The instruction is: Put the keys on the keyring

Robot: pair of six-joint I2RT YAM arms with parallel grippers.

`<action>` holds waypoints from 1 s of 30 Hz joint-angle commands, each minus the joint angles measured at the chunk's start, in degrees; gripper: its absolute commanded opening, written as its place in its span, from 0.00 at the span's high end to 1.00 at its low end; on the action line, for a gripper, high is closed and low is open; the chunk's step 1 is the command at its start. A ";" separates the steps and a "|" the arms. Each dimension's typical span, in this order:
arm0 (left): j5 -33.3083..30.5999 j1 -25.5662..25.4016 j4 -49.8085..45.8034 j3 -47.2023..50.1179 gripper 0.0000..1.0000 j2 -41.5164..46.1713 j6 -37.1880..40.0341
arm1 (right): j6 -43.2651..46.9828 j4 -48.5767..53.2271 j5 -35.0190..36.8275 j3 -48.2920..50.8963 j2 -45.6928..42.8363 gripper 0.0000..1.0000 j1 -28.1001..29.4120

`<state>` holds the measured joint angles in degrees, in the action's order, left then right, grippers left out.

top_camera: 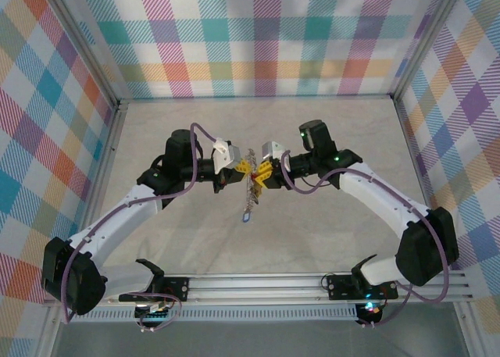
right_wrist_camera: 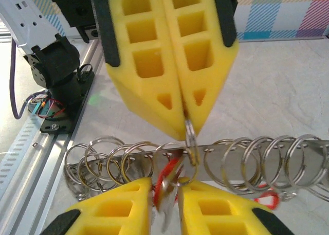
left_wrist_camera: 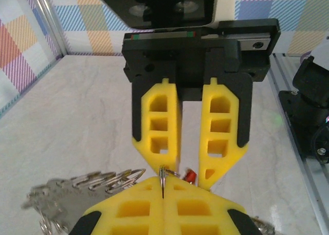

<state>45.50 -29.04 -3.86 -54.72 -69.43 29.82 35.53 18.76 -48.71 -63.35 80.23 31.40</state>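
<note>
Nearest, the aluminium rail [top_camera: 266, 283] carrying both arm bases fences the table [top_camera: 195, 240] at 6 o'clock. Beyond it, a string of keys [top_camera: 249, 193] hangs in the air over the table's centre, a blue tag [top_camera: 248, 214] lowest. The load is thus lifted clear of the surface and looks free to swing.

Just past that, the two hands meet tip to tip. The left hand [left_wrist_camera: 162, 186], reaching in from 9 o'clock, is clamped shut on a thin split ring [right_wrist_camera: 189, 134], apparently to steady the work. That ring sits on the keyring [right_wrist_camera: 234, 157], a flat grey band crowded with more small rings, running 9 to 3 o'clock in the right wrist view.

The right hand [right_wrist_camera: 164, 186], reaching in from 3 o'clock, has its fingers narrowly parted around a red-tagged key [right_wrist_camera: 163, 177]. Whether it pinches the key or merely brackets it, I cannot tell.

Room is tight only at the fingertips. Bare table stretches toward 12 o'clock, up to the checked walls [top_camera: 250, 37].
</note>
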 commanded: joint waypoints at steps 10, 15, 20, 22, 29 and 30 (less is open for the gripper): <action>3.90 0.40 4.04 0.05 1.00 -0.23 -0.38 | 0.74 -1.97 2.37 0.25 -2.52 0.74 -0.46; 3.99 0.48 3.86 -0.15 1.00 -0.29 -0.26 | 1.24 -1.86 2.79 0.34 -3.13 0.72 -0.55; 4.61 0.44 3.46 -0.22 1.00 -0.44 -0.03 | 1.52 -2.49 2.29 0.12 -3.58 0.70 -0.89; 4.69 0.41 3.48 -0.24 1.00 -0.42 -0.03 | 1.69 -2.45 1.05 -0.15 -3.37 0.70 -0.90; 5.32 0.38 3.60 -0.48 1.00 -0.47 -0.10 | 1.56 -3.04 -2.49 -0.94 -1.58 0.73 -0.86; 5.46 0.39 3.52 -0.61 1.00 -0.58 -0.12 | 1.47 -3.14 -2.82 -1.05 -1.33 0.74 -0.90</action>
<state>48.16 -29.04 -2.98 -54.63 -69.80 29.56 36.01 17.02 -47.48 -63.35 78.04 30.76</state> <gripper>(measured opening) 0.049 0.263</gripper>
